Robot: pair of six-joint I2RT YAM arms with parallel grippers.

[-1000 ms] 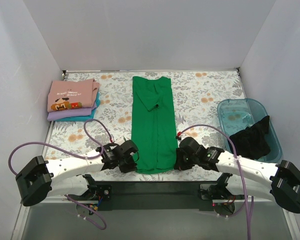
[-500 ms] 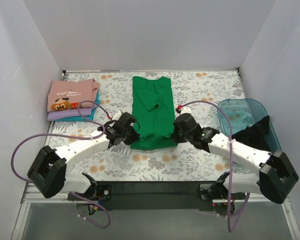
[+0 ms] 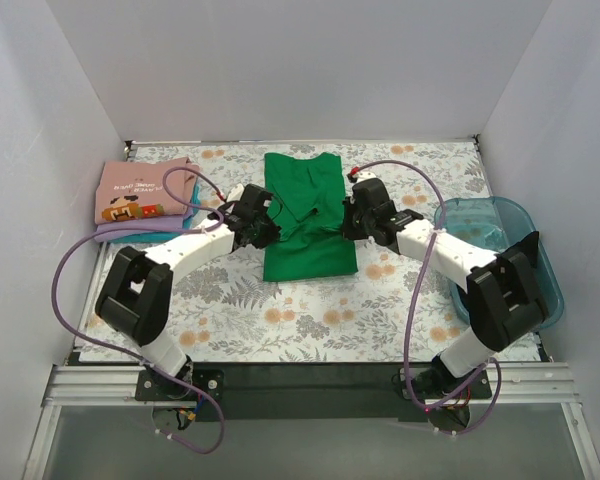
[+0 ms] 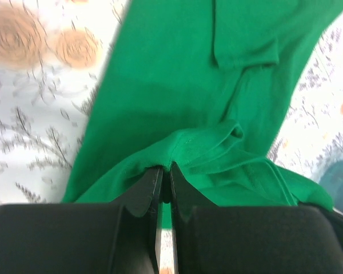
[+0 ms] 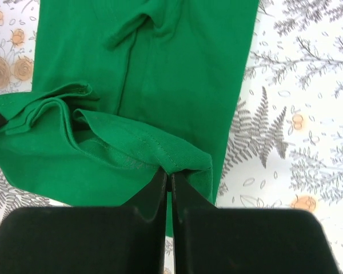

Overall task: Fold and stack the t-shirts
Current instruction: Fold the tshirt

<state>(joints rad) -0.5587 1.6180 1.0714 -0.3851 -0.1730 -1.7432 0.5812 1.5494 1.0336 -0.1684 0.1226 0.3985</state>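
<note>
A floral-print table [image 3: 310, 330], walled in white on three sides, has open room across its near half. A soft green tee [image 3: 302, 180] lies down the middle with its collar at the far edge. Its lower part is doubled up over the body, the hem bunched in loose ridges. At the right edge sits a translucent teal bin [image 3: 480, 215], partly covered by the right arm. In the far left corner rests a stack [image 3: 145, 200] of folded tees, a pink printed one on top. The left claw [image 3: 263, 225] is clenched on the green tee's hem at its left side. The right claw [image 3: 350, 225] is clenched on the hem at the right side.
</note>
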